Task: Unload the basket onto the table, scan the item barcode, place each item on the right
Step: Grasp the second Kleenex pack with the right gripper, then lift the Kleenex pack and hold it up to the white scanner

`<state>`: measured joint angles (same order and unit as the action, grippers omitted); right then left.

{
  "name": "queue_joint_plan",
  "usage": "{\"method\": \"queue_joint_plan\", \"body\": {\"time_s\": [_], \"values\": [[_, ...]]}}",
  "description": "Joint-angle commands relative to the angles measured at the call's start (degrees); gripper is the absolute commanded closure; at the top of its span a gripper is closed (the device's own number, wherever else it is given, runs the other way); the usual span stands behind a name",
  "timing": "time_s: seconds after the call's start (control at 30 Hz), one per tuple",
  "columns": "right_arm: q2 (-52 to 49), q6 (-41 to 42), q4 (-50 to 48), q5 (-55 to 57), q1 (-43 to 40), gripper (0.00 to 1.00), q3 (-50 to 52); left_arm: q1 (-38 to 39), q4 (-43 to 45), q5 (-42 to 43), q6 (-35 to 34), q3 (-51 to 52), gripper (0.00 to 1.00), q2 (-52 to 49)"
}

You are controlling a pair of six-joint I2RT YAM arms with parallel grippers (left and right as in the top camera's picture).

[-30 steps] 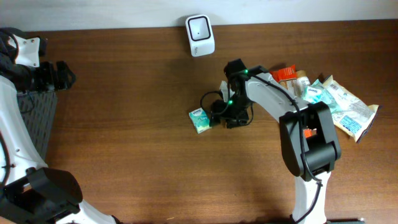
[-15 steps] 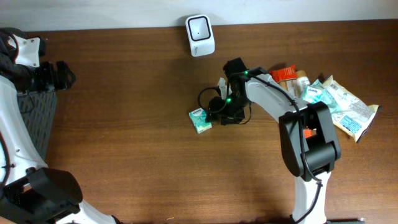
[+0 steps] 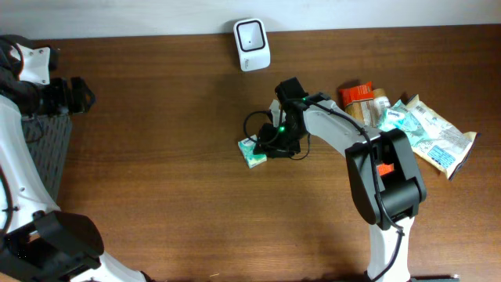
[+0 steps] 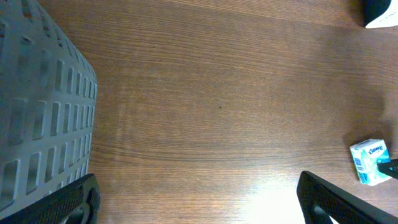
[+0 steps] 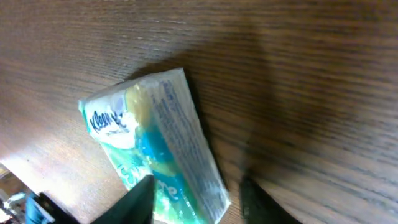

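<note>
R hand (image 5: 196, 196): fingers half-spread, straddling the near end of the tissue pack (image 5: 155, 143). In the wrist view one finger (image 5: 140, 199) sits right against the pack's edge, and the other has a thin dark gap to the pack. So it's bracketing, not clamped; nothing lifted. Overhead agrees: hand is down over the pack's right side at mid-surface.

L hand (image 4: 198, 180): fully released, holds nothing, touches nothing. It hangs over bare surface (image 3: 156, 180) at far left, next to the grey crate (image 4: 37, 124).

Pack: small soft tissue pack, white w/ green-blue print, Kleenex logo on the top face. Lies flat on the surface, skewed relative to the wood grain, directly below the scanner (image 3: 251, 44), well apart from it. The scanner is white w/ a dark window and stands at the back edge. The pack's long side panel faces the R wrist cam; fine print there is too blurred to read, so can't tell if that's the barcode. The L wrist cam also catches the pack at its right edge.

Pile of other goods (image 3: 423, 129) sits far right, apart from the pack.

Vs 1 s ago: R hand was just right of the pack w/ fingers wider. Now it's shifted left onto the pack and narrowed. Pack hasn't visibly moved. L arm unchanged.
</note>
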<state>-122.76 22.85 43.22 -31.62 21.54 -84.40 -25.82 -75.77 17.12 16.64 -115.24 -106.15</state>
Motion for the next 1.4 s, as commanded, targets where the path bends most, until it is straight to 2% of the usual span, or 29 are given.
{"method": "queue_joint_plan", "body": {"time_s": [0.0, 0.1, 0.13, 0.3, 0.5, 0.63, 0.9, 1.1, 1.37], "values": [[0.57, 0.44, 0.04, 0.28, 0.37, 0.71, 0.87, -0.22, 0.04, 0.0, -0.57, -0.02, 0.01, -0.02], [0.57, 0.63, 0.04, 0.31, 0.81, 0.93, 0.87, -0.22, 0.04, 0.0, -0.57, -0.02, 0.01, -0.02], [0.57, 0.66, 0.02, 0.28, 0.9, 0.96, 0.87, -0.22, 0.04, 0.0, -0.57, -0.04, 0.01, -0.02], [1.38, -0.17, 0.07, -0.81, -0.13, 0.96, 0.81, -0.22, 0.04, 0.0, -0.57, -0.02, 0.01, -0.02], [4.83, -9.79, 4.04, -2.73, -1.38, 0.96, -4.09, -0.22, 0.04, 0.0, -0.57, -0.02, 0.01, -0.02], [4.98, -20.0, 12.57, -12.13, -1.38, 0.96, -11.26, -0.22, 0.04, 0.0, -0.57, -0.02, 0.01, -0.02], [5.16, -34.21, 19.74, -38.69, -3.15, 0.96, -17.22, -0.22, 0.04, 0.0, -0.57, -0.02, 0.01, -0.02], [5.51, -34.64, 20.04, -56.06, -8.15, 0.96, -17.31, -0.22, 0.04, 0.0, -0.57, -0.02, 0.01, -0.02], [10.58, -33.07, 21.11, -57.31, -12.94, 0.96, -17.38, -0.22, 0.04, 0.0, -0.57, -0.02, 0.01, -0.02]]}}
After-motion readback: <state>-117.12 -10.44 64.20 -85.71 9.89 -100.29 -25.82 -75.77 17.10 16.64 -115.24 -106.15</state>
